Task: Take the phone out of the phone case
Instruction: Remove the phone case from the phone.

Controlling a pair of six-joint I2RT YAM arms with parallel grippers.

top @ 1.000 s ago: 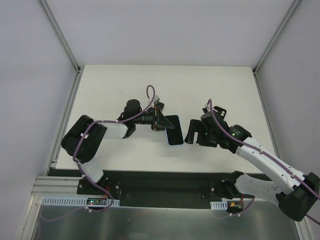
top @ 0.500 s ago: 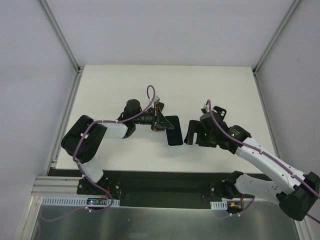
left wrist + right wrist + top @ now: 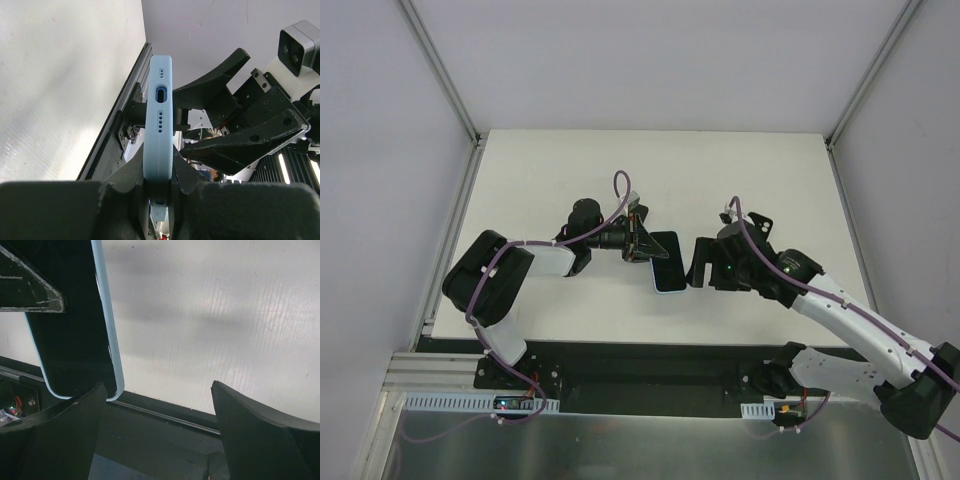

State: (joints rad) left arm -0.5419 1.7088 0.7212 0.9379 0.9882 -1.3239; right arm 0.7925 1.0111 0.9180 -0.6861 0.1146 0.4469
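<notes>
The phone case (image 3: 158, 125) is pale blue around the glossy black phone (image 3: 70, 340), the counter (image 3: 570, 170) is white with faint ribbing, the right tool (image 3: 159, 390) matte black, the cables (image 3: 615, 186) purple.

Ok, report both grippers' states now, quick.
Left gripper: shut on the phone case, with the phone still in it.
Right gripper: jaws open, holding nothing.

robot lab test cell, white table (image 3: 550, 170), plain white walls (image 3: 650, 60), aluminium frame posts (image 3: 442, 75), bolted arm bases (image 3: 505, 365)
</notes>
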